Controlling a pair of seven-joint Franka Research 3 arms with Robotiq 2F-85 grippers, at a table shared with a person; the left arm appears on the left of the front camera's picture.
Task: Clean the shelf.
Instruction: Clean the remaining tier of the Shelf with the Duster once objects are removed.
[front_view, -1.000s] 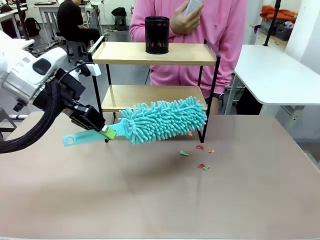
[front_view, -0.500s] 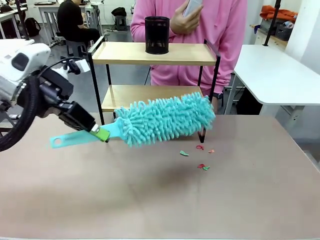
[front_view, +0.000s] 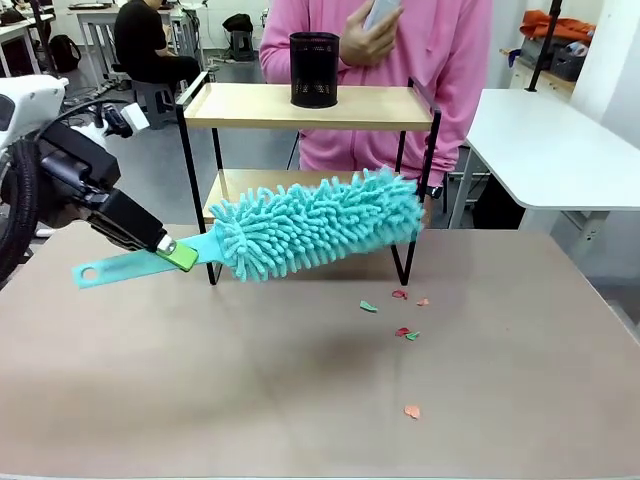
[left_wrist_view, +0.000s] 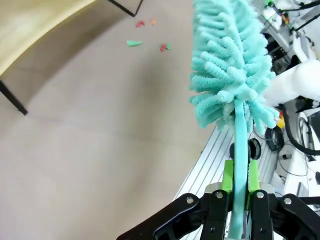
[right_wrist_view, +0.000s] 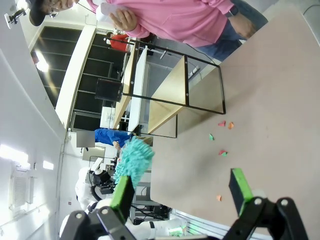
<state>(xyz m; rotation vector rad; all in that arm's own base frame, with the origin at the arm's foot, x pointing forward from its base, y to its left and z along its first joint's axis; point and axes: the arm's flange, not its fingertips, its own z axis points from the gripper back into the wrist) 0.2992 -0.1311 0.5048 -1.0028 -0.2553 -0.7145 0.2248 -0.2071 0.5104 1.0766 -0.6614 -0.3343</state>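
- The left claw (front_view: 170, 250) is clenched on the flat handle of a teal fluffy duster (front_view: 310, 225). It grips near the head end, probably so the long handle does not wobble while sweeping; the handle's tail sticks out to the left.
- The duster is held nearly level, with its head lying across the front of the shelf's lower board, which looks like the height for brushing that tier.
- The shelf (front_view: 380, 105) stands at the far middle of the bench (front_view: 250, 400), just in front of a person in pink. A black mesh cup (front_view: 314, 70) sits on its top board.
- Small coloured paper scraps (front_view: 404, 331) lie on the bench near the shelf's right front leg, likely the dirt being swept off.
- The right claw (right_wrist_view: 182, 192) hangs released above the bench, its jaws wide apart with nothing between them.
- The fluffy head hides most of the lower board, so I cannot tell whether it touches the wood or whether scraps are left there.
- The person's hand (front_view: 372, 40) holds something pale, cut off by the top edge.
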